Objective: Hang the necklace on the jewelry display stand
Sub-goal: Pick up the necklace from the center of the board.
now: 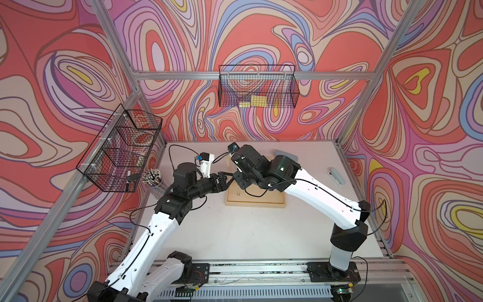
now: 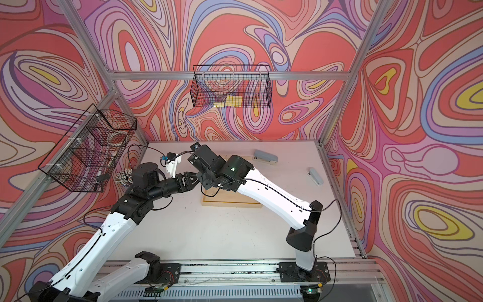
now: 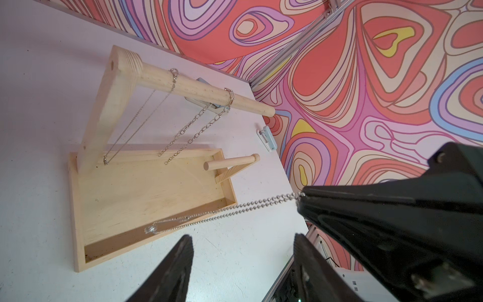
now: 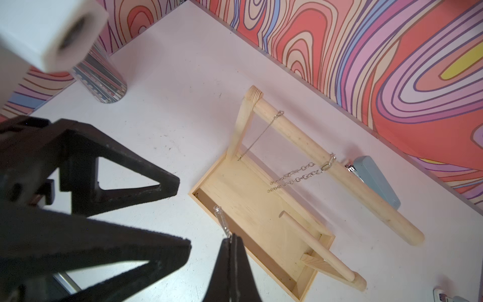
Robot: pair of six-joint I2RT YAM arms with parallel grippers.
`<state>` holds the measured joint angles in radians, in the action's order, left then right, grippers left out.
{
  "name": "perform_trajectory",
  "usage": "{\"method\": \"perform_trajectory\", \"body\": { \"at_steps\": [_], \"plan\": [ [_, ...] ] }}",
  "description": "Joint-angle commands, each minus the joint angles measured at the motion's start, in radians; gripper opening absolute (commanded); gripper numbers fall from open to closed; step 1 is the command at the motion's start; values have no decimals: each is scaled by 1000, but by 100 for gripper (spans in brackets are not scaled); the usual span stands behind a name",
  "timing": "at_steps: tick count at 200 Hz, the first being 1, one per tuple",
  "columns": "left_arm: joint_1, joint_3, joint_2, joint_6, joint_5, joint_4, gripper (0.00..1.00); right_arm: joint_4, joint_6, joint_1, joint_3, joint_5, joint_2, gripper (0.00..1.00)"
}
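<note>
Though unclear overhead, necklace [image 3: 271, 200] in right pincer [image 4: 232, 241]

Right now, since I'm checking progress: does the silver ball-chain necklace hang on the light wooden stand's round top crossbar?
No: the necklace dangles from the shut right gripper, clear of the crossbar.

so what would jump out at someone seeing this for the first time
The loud swirl-patterned walls hit first, all around the table. Then the right gripper, shut on a bead necklace that dangles over the jewelry display stand at mid-table. Two chains already hang from its top crossbar.
</note>
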<state>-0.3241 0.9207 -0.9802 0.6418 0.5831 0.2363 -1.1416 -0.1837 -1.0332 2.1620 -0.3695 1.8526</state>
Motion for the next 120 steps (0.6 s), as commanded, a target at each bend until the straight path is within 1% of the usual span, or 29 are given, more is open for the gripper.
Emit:
{"method": "perform_trajectory", "body": {
  "at_steps": [1, 49, 120],
  "plan": [
    [-17, 40, -14, -33, -3, -35, 64, 22, 7, 5, 18, 10, -38, 0],
    [-57, 79, -50, -60, -38, -26, 65, 31, 4, 5, 5, 18, -44, 0],
    [-62, 96, -62, -68, -66, -17, 65, 42, 4, 7, -24, 3, -71, 0]
  ]
}}
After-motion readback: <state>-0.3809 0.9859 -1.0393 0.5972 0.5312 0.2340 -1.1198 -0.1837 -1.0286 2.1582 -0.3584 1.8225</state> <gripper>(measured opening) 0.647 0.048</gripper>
